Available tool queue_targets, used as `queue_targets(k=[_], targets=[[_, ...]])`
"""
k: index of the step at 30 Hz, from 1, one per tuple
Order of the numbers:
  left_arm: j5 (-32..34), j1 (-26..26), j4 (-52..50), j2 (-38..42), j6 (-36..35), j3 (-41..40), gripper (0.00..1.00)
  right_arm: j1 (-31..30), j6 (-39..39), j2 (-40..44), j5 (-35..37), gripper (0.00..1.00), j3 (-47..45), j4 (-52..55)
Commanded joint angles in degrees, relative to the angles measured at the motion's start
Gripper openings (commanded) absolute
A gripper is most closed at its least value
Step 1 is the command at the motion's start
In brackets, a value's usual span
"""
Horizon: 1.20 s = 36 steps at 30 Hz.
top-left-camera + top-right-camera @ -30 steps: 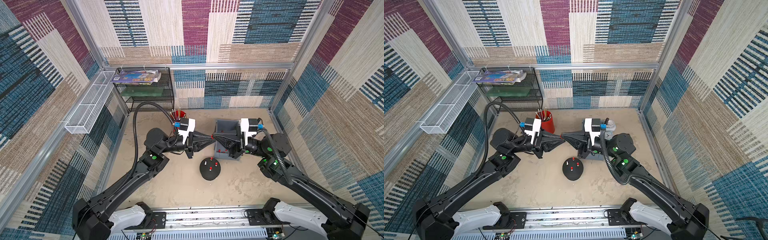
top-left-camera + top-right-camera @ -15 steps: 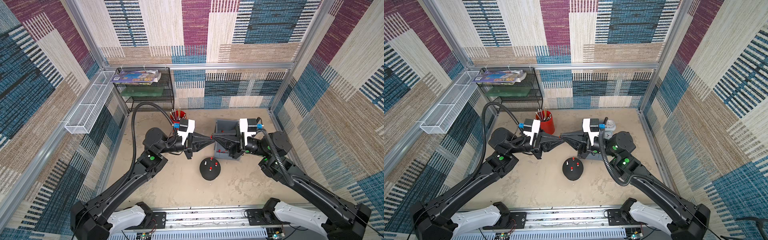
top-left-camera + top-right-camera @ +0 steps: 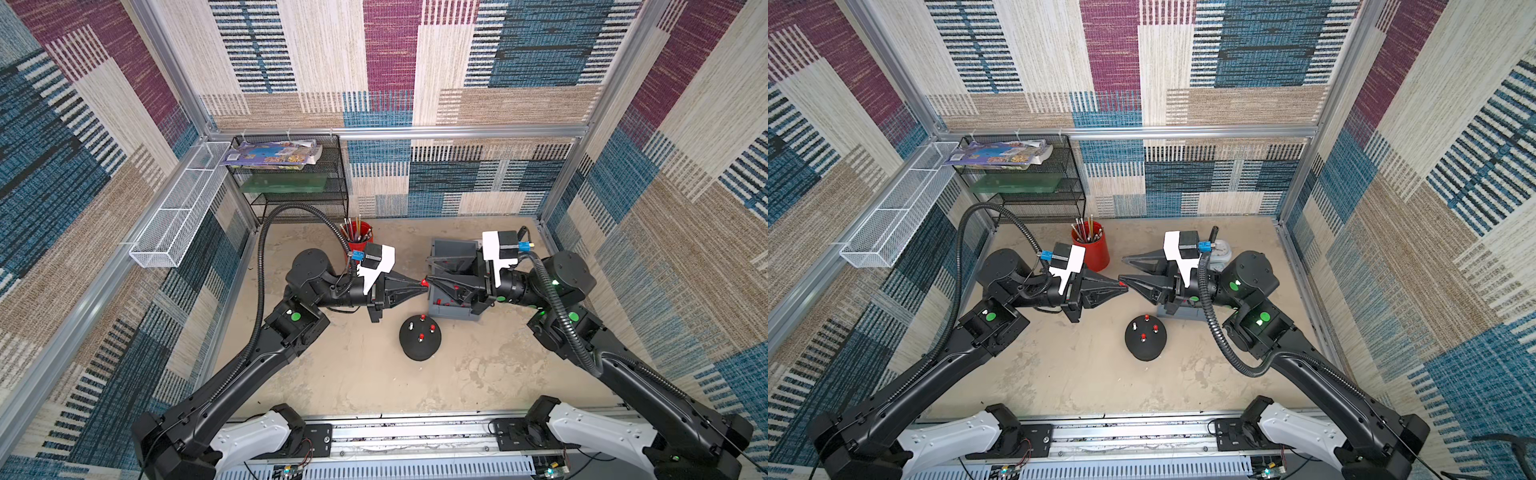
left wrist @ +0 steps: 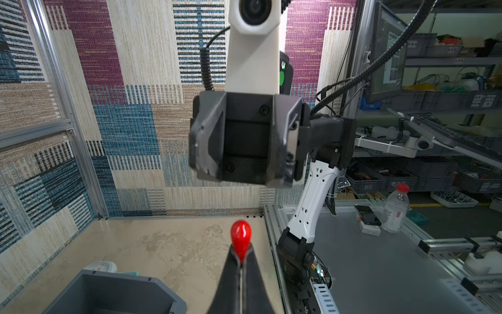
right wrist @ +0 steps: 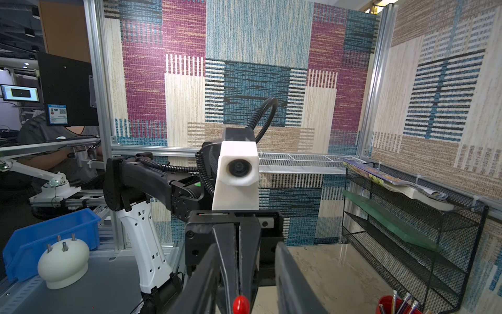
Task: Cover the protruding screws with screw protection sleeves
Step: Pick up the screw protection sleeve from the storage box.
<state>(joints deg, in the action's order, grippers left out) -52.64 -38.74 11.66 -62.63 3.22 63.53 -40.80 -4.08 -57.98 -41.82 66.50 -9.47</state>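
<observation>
The black dome [image 3: 419, 347] stands on the floor, in both top views, with four protruding screws. Three wear red screw protection sleeves [image 3: 432, 328]; one screw [image 3: 410, 325] is bare silver metal. Above and behind the dome my left gripper [image 3: 423, 284] is shut on one red sleeve [image 4: 241, 236], which sticks out past its tips. My right gripper [image 3: 430, 272] faces it tip to tip and is open. Its fingers [image 5: 293, 277] stand either side of the left gripper's tip without touching the sleeve. More red sleeves [image 3: 456, 287] lie in the grey bin [image 3: 453, 246] under the right gripper.
A red cup of pencils [image 3: 1090, 251] stands just behind the left wrist. A black mesh shelf [image 3: 291, 191] and a white wire basket [image 3: 178, 216] line the back left. A small white and teal object [image 3: 1222, 254] sits behind the right wrist.
My right gripper has opened and let go of the red sleeve, which stays pinched in my left gripper. Both arms hold nearly the same place.
</observation>
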Motion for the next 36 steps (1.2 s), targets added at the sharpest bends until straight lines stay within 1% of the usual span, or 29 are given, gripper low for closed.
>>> queue_targets(k=[1, 3, 5, 7, 10, 13, 23, 36], targets=[[-2.10, 0.00, -11.31, 0.88, -9.10, 2.56, 0.00, -0.01, 6.79, -1.15, -3.36, 0.34, 5.30, 13.66], [-3.65, -0.02, -14.59, 1.23, -11.38, 3.57, 0.00, 0.10, 9.72, -2.34, -5.14, 0.32, 8.64, 20.39], [-4.26, 0.00, -15.98, 1.33, -12.33, 4.10, 0.00, 0.01, 11.92, -2.93, -6.76, 0.31, 9.68, 23.53], [-4.56, -0.02, -17.22, 1.04, -12.92, 4.53, 0.00, -0.07, 13.50, -2.70, -8.27, 0.29, 9.08, 24.01], [-5.39, -0.02, -18.89, 0.60, -13.66, 5.39, 0.00, -0.07, 15.17, -3.12, -8.03, 0.27, 9.87, 26.61], [-5.64, -0.02, -19.65, 0.58, -14.08, 5.65, 0.00, -0.08, 15.67, -3.61, -8.41, 0.26, 10.30, 27.43], [-5.35, 0.07, -19.35, 0.69, -14.03, 5.41, 0.00, -0.16, 17.35, -5.83, -10.25, 0.16, 11.46, 30.39], [-5.16, 0.60, -18.33, 0.40, -13.42, 4.86, 0.00, -0.16, 17.79, -5.66, -11.50, 0.21, 11.81, 31.83]])
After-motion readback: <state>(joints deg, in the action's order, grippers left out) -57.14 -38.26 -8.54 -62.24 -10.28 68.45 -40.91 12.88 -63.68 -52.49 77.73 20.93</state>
